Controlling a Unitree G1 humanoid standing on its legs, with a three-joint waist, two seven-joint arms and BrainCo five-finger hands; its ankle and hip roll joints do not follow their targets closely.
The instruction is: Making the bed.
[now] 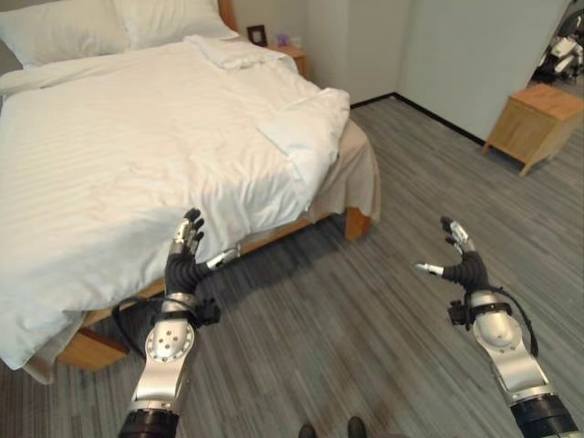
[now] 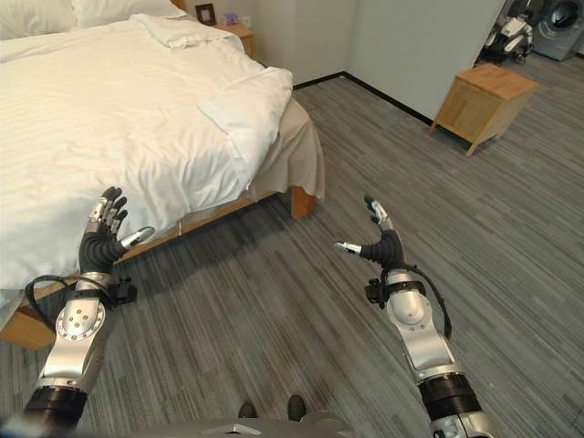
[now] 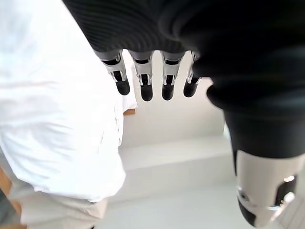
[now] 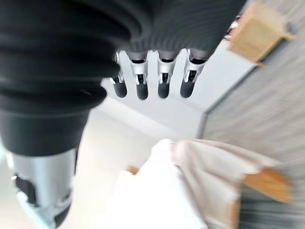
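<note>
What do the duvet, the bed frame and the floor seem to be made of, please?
Duvet: soft white fabric, probably cotton, with faint woven stripes and creases. Bed frame: light brown wood, smooth finish. Floor: grey streaked surface, probably carpet, matte.

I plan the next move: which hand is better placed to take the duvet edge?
Probably the left hand: it hovers open beside the duvet edge, while the right hand hangs open over bare floor.

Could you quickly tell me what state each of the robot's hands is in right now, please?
Left hand: open, empty, by the edge of the white striped duvet.
Right hand: open, empty, over the grey streaked floor.
</note>
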